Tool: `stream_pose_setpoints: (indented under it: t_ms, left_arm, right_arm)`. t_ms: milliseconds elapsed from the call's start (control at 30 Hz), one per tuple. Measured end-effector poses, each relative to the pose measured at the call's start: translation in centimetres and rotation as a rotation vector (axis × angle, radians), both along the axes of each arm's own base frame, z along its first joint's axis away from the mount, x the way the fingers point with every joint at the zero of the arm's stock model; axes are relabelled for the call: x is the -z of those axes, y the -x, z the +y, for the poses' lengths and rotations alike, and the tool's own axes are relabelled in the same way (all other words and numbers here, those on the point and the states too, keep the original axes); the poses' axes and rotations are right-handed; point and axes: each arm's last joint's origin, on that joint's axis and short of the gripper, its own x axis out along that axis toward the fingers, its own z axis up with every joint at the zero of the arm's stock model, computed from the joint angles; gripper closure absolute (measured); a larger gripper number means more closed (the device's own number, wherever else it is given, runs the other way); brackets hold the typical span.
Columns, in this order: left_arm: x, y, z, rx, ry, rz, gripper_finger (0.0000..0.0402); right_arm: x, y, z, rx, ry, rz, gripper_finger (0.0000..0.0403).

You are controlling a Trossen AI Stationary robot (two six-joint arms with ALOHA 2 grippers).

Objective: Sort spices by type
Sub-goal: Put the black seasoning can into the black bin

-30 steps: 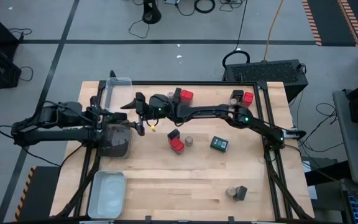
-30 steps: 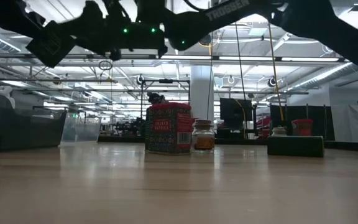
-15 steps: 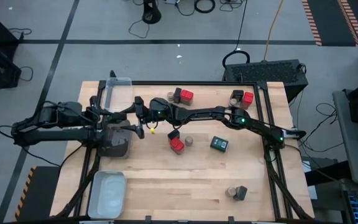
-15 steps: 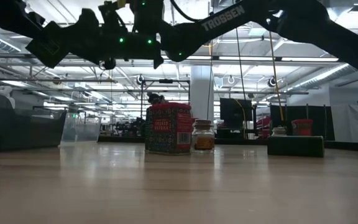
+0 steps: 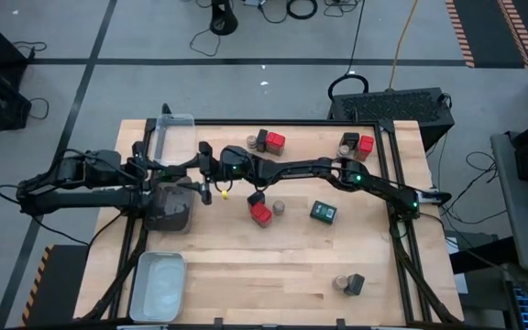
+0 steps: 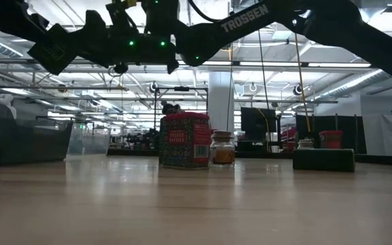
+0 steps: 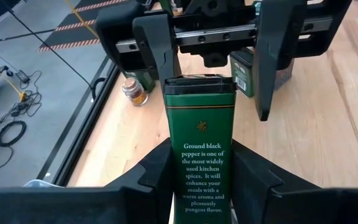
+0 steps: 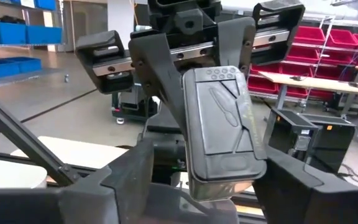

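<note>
Up above the bench (image 5: 291,266), our left pincer (image 7: 202,163) pinches a green pepper tin (image 7: 199,146) tight and holds it out. Our right pincer (image 7: 210,68) meets it with its fingers (image 7: 155,53) spread on both sides of the tin's far end. A red tin (image 6: 184,140) and a small jar (image 6: 222,149) stand on the bench.

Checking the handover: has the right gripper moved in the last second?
Barely. In the high view the right gripper has stayed beside the left gripper.

Right gripper (image 7: 213,71) narrowing (advanced) — around pepper tin (image 7: 202,146).
</note>
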Motion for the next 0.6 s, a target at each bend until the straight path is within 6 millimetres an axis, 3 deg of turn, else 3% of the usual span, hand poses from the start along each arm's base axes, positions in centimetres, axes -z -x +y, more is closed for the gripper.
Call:
stream_pose_setpoints:
  t_ms: [367, 600]
  left_arm:
    - [0.0, 0.0, 0.0, 0.000, 0.000, 0.001, 0.0277]
    - [0.0, 0.0, 0.0, 0.002, 0.002, 0.005, 0.0277]
  right_arm:
    - [-1.0, 0.3, -0.4, 0.013, 0.049, -0.001, 0.0215]
    - [-0.8, 0.3, -0.5, 0.017, 0.050, 0.020, 0.0272]
